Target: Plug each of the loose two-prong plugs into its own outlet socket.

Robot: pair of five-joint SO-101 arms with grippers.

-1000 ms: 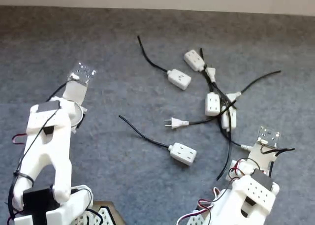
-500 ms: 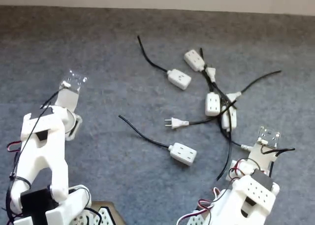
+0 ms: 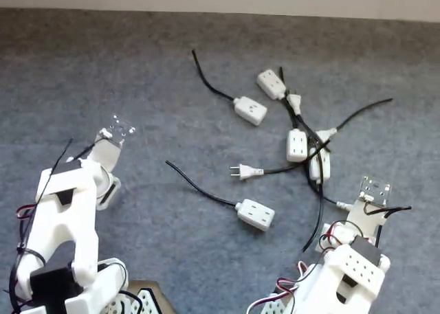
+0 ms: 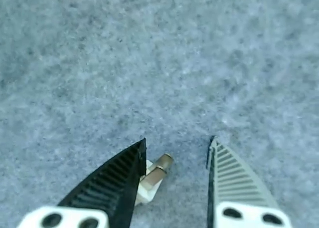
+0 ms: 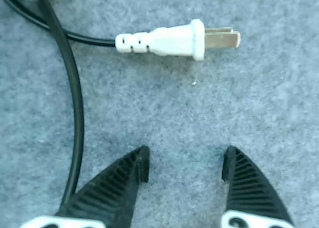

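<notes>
My left gripper (image 3: 115, 130) is open, down at the carpet at the left. In its wrist view (image 4: 177, 140) a small white plug with brass prongs (image 4: 153, 174) sits against the inner side of the black finger (image 4: 119, 183). My right gripper (image 3: 375, 187) is open at the lower right. In its wrist view (image 5: 187, 150) a white two-prong plug (image 5: 169, 40) lies flat just beyond the fingertips, on a black cord (image 5: 75, 103). Another loose plug (image 3: 245, 170) lies mid-table. Near it is an outlet socket (image 3: 256, 214); two more sockets (image 3: 250, 110) (image 3: 272, 84) sit farther back.
A tangle of black cords with two more sockets (image 3: 297, 144) (image 3: 320, 164) and small plugs lies at the right centre, just beyond the right arm. Grey carpet (image 3: 137, 66) covers the table, with free room on the left and at the back.
The left gripper has swung from farther back toward the near side and slightly right. The right arm and the cords have stayed put.
</notes>
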